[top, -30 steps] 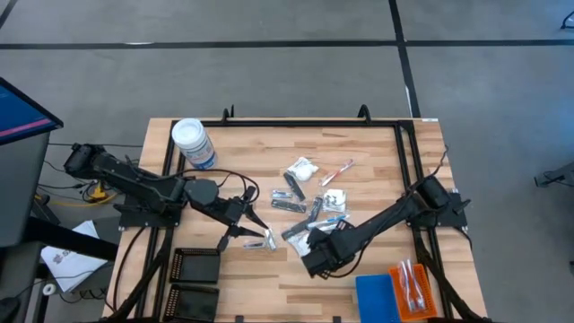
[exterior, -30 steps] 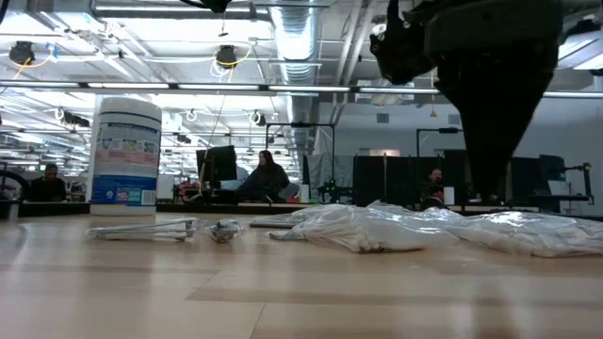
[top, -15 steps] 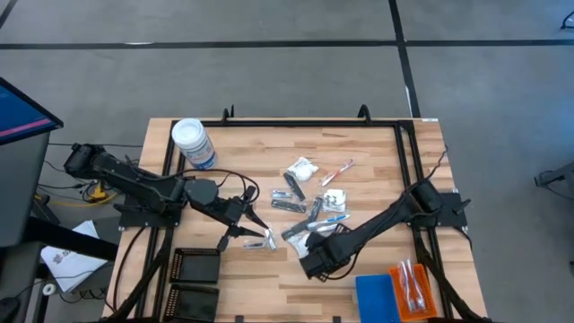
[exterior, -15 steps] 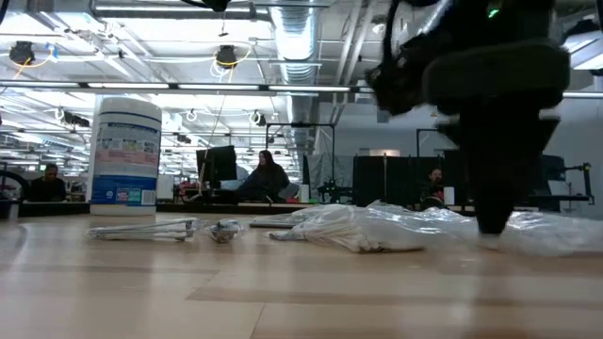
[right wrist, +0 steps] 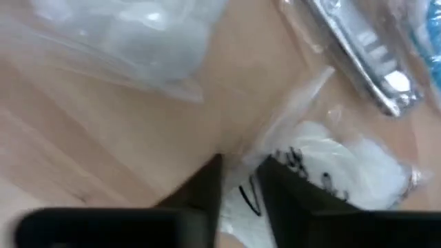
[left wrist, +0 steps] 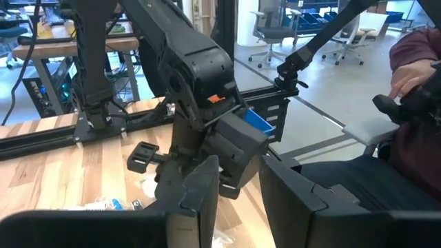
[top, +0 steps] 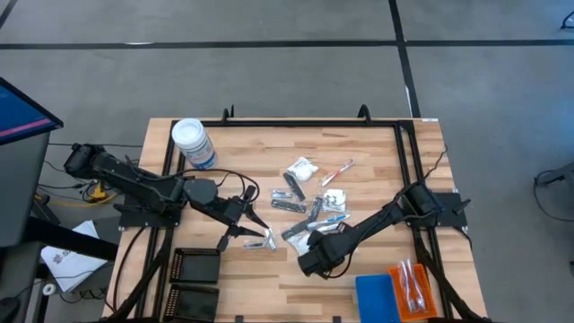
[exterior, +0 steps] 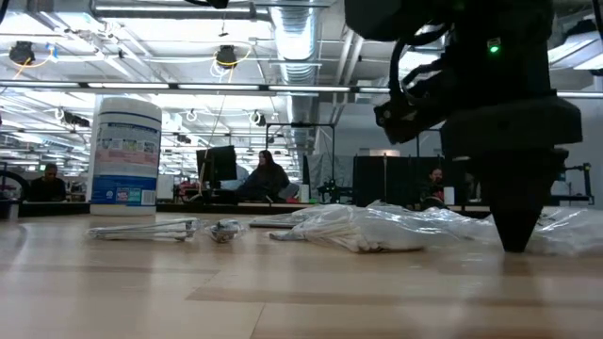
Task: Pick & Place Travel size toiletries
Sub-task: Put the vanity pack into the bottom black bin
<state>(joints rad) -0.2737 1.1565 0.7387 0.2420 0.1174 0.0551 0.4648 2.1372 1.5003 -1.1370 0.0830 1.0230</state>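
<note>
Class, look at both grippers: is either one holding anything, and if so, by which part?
The right gripper is still closing on the edge of a clear-wrapped white sachet lying on the table. The left gripper sits over a small packet; a hold cannot be told.

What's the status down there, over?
Right gripper down on the pile, jaws still closing on a white sachet. Left gripper waiting beside the pile. Nothing blocking.

My right gripper [top: 306, 263] is down at the table near its front edge, fingers [right wrist: 207, 180] almost together. My left gripper [top: 265, 236] hovers left of it, fingers [left wrist: 200, 186] narrowly parted.
</note>
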